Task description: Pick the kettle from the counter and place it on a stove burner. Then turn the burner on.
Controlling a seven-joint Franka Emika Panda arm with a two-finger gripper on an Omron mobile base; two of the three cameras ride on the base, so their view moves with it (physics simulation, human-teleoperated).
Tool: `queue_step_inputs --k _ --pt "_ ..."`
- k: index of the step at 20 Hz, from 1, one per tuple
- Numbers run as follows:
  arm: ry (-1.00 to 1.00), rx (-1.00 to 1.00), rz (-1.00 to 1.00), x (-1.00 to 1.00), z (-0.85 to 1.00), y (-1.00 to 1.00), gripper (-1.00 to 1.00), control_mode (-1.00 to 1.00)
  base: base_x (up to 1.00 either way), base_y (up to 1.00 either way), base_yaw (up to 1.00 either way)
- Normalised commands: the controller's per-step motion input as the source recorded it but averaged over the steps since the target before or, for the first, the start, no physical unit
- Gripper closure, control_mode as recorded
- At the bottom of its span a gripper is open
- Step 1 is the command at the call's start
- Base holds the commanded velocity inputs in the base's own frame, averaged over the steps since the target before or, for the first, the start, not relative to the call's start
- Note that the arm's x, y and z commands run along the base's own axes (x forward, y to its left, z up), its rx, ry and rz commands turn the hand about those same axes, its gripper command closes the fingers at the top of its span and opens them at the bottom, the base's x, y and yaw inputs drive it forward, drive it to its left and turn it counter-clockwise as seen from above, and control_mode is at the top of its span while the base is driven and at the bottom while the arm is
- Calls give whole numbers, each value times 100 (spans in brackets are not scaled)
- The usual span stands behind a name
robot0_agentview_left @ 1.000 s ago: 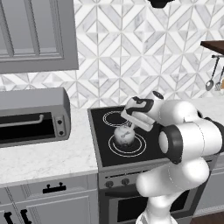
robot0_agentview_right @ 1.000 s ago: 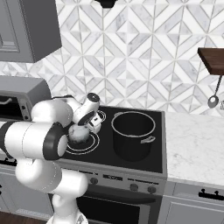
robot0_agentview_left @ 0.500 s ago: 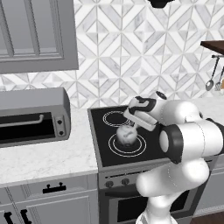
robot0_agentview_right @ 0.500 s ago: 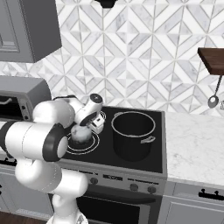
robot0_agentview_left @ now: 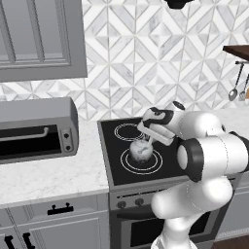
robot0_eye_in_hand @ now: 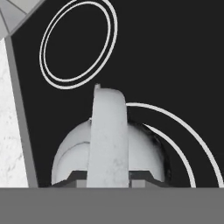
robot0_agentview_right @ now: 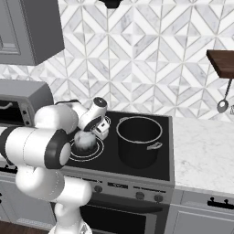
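One kettle [robot0_agentview_left: 140, 150]: sits inside the large front burner [robot0_agentview_left: 141, 161] rings, black cooktop, right of the tabletop [robot0_agentview_left: 48, 172].
Claw [robot0_agentview_left: 147, 135]: at the kettle's handle; grip state cannot be told.
Pot [robot0_agentview_right: 138, 140]: beside, apart.

Hand view: kettle [robot0_eye_in_hand: 109, 148] base cut by bottom band, fingertips barely show, jaw gap unreadable. Right base view: arm leaves kettle's [robot0_agentview_right: 85, 140] left side and gripper [robot0_agentview_right: 93, 131] visible.
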Motion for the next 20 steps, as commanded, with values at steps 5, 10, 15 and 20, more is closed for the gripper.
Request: queue_step_inputs --k 5,10,15,20 --pt "0 0 0 -10 0 0 -100 -100 0 0 0" --pt "-2 0 0 -22 19 0 -100 -100 0 0 0" --pt "-15 0 0 -52 73 0 -100 -100 0 0 0" --pt "-28 0 0 -81 100 0 -100 -100 0 0 0"
